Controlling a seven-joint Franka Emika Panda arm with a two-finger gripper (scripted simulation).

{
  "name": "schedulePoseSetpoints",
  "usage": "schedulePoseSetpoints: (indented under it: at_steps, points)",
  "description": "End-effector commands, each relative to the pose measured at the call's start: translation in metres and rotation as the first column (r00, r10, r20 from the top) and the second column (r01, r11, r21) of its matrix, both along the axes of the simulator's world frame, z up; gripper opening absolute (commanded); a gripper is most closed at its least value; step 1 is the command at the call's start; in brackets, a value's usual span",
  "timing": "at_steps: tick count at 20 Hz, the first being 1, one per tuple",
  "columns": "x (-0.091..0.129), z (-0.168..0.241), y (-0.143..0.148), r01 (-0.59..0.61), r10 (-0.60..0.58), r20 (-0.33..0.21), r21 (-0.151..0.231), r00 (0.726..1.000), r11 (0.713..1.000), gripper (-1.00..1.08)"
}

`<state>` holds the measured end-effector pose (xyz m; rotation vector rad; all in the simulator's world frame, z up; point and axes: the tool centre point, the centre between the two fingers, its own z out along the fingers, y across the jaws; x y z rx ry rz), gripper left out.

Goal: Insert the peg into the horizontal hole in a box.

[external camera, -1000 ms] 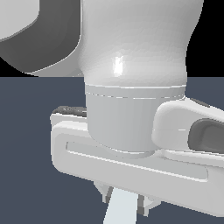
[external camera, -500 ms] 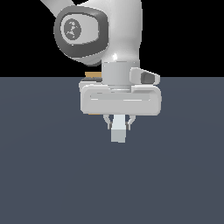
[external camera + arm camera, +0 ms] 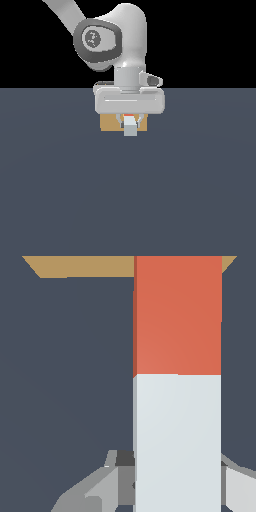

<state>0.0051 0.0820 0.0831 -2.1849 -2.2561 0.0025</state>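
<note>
Orange-red peg | clamped in end effector | box behind

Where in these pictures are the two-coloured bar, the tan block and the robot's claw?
Long bar, orange-red and pale grey halves [image 3: 177, 316]: wrist view, on its orange-red half.
Tan yellowish-brown block [image 3: 109, 123]: exterior view, on the face showing beside the claw.
Claw [image 3: 130, 121]: exterior view, between its fingertips, closed on the bar.
</note>
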Motion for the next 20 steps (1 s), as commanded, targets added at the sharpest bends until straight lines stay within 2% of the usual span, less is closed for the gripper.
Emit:
schedulePoseSetpoints:
  at_steps: [1,20]
  points:
    - [-0.0011,0.003,0.0086,-0.009,0.009,0.002,0.0,1.0,1.0,-1.0]
    - [-0.0001,0.0021,0.0099,-0.008,0.008,0.001,0.001,1.0,1.0,-1.0]
